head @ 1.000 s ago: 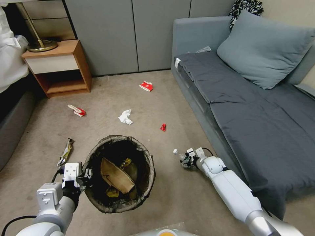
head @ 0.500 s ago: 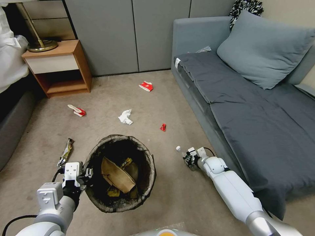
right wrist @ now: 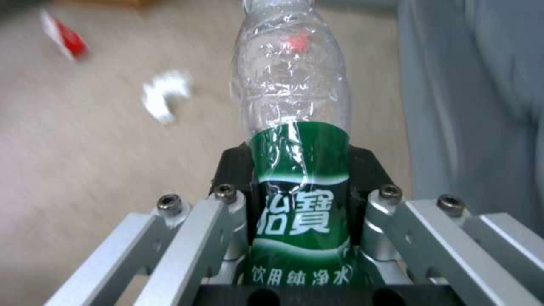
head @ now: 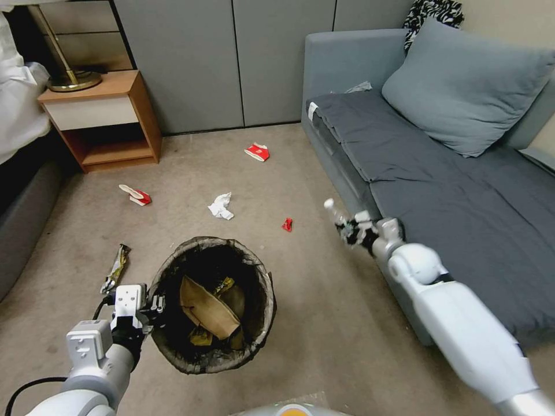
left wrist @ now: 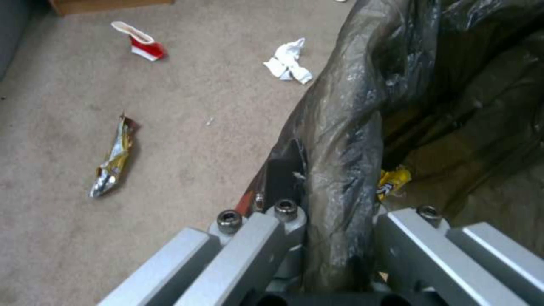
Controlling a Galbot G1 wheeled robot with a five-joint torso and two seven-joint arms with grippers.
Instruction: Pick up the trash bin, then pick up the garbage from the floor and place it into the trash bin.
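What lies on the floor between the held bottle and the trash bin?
In the head view, a small red scrap lies between the bottle and the trash bin.

both arms: glossy white shells, silver-grey joint rings. left gripper [head: 151, 305]: white boxy wrist block with small screw holes, black cable looping off at 8 o'clock. right gripper [head: 348, 229]: black fingers, white wrist housing, rounded white elbow. wrist views: brushed aluminium linkage bars, dark hex socket screws, black pads.
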